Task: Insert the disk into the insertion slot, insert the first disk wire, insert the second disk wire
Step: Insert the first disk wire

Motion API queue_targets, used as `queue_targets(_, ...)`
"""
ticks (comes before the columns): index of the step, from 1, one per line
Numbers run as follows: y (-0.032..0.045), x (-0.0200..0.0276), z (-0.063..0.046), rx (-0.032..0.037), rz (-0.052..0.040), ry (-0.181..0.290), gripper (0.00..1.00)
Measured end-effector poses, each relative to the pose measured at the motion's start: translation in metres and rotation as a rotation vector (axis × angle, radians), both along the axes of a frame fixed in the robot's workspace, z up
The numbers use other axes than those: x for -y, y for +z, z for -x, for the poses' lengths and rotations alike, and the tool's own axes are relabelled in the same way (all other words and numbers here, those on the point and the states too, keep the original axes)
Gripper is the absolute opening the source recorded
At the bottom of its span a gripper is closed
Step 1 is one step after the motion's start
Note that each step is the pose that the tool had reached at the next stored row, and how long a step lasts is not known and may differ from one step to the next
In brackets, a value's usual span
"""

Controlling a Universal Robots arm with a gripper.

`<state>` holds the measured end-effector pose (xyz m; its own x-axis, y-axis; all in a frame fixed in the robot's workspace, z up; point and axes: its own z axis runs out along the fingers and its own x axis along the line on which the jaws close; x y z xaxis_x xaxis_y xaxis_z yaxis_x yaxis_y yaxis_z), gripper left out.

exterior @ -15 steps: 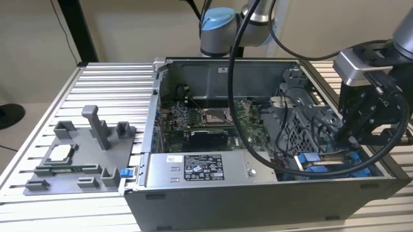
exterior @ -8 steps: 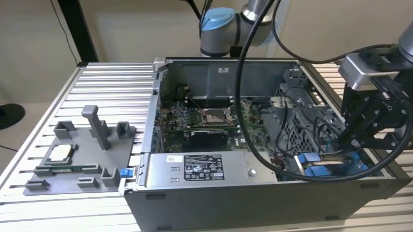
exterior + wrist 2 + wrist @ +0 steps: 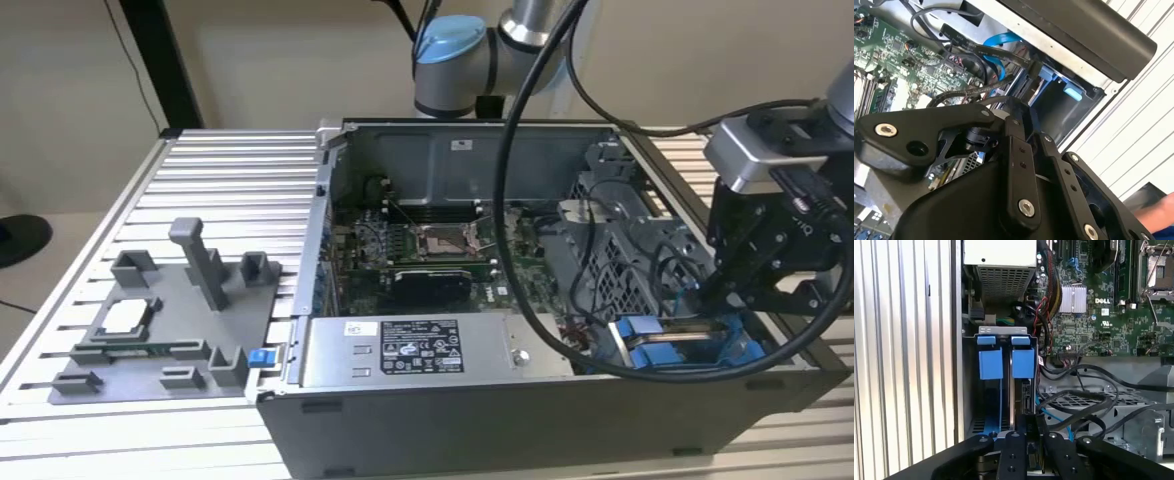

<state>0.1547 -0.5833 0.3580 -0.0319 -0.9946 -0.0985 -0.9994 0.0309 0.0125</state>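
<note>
The insertion slot (image 3: 1002,331) is a grey metal bay with two blue tabs, in the open computer case's corner (image 3: 681,345). The disk (image 3: 1015,395) stands on edge in the bay under the blue carrier tab (image 3: 1022,362). My black gripper (image 3: 731,295) hangs low over that bay. In the first wrist view the gripper (image 3: 1029,422) sits at the disk's end with its fingers drawn close together. A blue disk wire (image 3: 1054,420) leads out beside the tips. In the second wrist view the gripper (image 3: 1021,117) covers the bay, with the blue wire (image 3: 999,52) behind it.
The grey power-supply box (image 3: 400,350) lies at the case front, the green motherboard (image 3: 427,255) behind it. Loose black cables (image 3: 1079,400) loop over the perforated drive cage (image 3: 627,260). A grey fixture (image 3: 160,320) sits on the ribbed table (image 3: 214,180).
</note>
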Motion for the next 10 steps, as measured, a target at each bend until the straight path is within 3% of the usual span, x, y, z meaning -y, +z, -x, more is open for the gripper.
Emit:
queue_targets(3,-0.0019,0.0000,-0.0022,0.0001,-0.0073,-0.007,0.00)
queue_targets(8,-0.0032,0.0000,-0.0033,0.0000,-0.0334,-0.025,0.00)
queue_targets(10,-0.0039,-0.0001,-0.0035,-0.0042,-0.0346,-0.031,0.00)
